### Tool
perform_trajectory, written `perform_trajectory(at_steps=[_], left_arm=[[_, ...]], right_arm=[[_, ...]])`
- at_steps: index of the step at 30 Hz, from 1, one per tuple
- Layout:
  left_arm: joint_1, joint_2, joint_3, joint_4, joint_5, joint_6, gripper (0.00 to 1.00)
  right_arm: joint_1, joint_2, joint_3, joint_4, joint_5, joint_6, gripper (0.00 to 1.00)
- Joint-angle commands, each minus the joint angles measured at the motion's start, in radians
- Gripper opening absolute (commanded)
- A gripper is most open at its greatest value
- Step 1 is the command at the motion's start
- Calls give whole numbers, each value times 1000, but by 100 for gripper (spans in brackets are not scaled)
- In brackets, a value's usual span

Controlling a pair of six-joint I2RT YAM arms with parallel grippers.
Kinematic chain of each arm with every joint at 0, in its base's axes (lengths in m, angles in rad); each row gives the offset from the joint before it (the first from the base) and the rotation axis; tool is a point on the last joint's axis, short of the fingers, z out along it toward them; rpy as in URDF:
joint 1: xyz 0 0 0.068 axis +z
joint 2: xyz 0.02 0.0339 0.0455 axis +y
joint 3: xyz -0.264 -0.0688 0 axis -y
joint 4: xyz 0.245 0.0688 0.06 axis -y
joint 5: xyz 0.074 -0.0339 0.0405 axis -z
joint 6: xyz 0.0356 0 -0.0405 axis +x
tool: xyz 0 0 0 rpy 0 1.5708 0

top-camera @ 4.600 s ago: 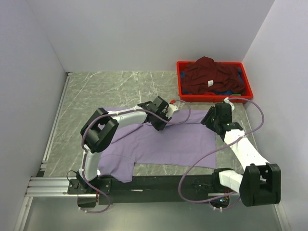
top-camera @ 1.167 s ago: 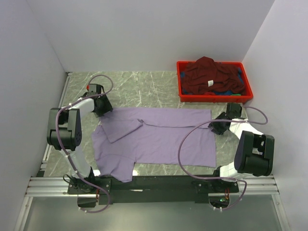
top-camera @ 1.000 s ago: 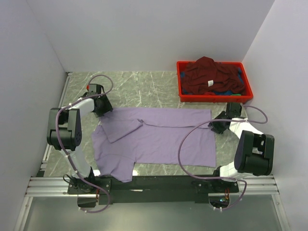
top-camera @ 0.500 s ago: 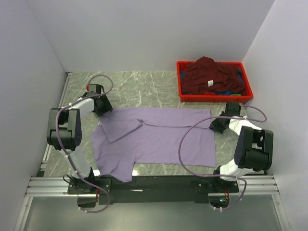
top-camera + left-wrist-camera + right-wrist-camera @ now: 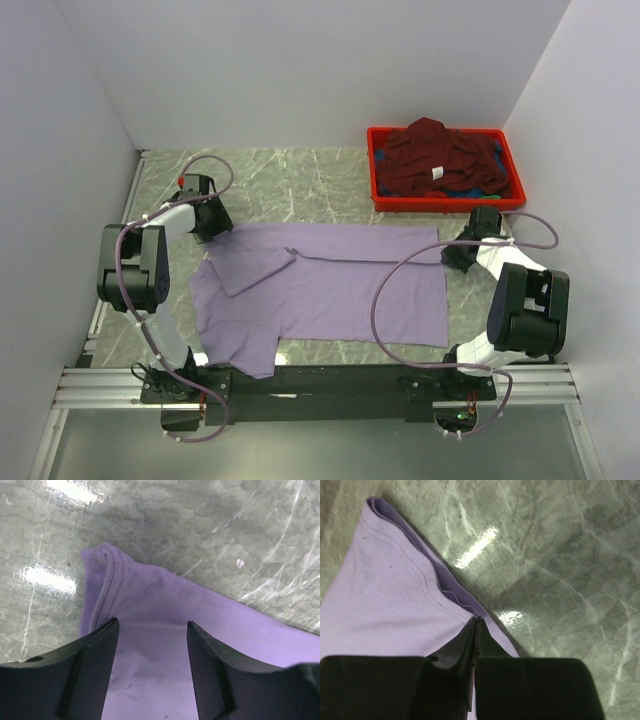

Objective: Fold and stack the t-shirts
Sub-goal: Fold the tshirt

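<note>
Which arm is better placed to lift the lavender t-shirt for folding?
Right, probably: the right gripper pinches the lavender t-shirt at its hem, while the left gripper stands open over the cloth.

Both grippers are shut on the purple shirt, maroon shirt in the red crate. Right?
Not quite: the left gripper is open, jaws apart over the purple shirt, per the left wrist view. The right gripper is shut on it. Rest holds.

Each arm, the left arm [image 5: 128, 265] and the right arm [image 5: 527, 310], has white link segments joined by black, rounded joint housings. A mauve cable [image 5: 373, 305] loops loosely outside each arm. The fingers [image 5: 87, 677] are matte black and flat-sided (one has a small round hole). Both bases sit on a black beam [image 5: 330, 380].
</note>
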Motion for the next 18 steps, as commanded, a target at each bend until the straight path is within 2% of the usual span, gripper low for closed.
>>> perform_trajectory(at_steps=[1, 4, 7, 8, 13, 18], left_arm=[[18, 17, 19, -30, -30, -3, 64], [16, 3, 15, -31, -24, -3, 66], [13, -25, 18, -48, -18, 3, 71], [12, -37, 19, -52, -19, 4, 74], [-42, -165, 8, -79, -13, 26, 84], [-140, -294, -43, -74, 34, 102, 97]], right_arm=[[0, 7, 29, 1, 60, -32, 0], [3, 20, 19, 1, 54, -40, 8], [4, 4, 14, -10, 43, -46, 24], [6, -17, 15, -19, 43, -46, 32], [60, -111, 37, -70, 86, -43, 50], [173, -227, 35, -62, 106, -75, 56]])
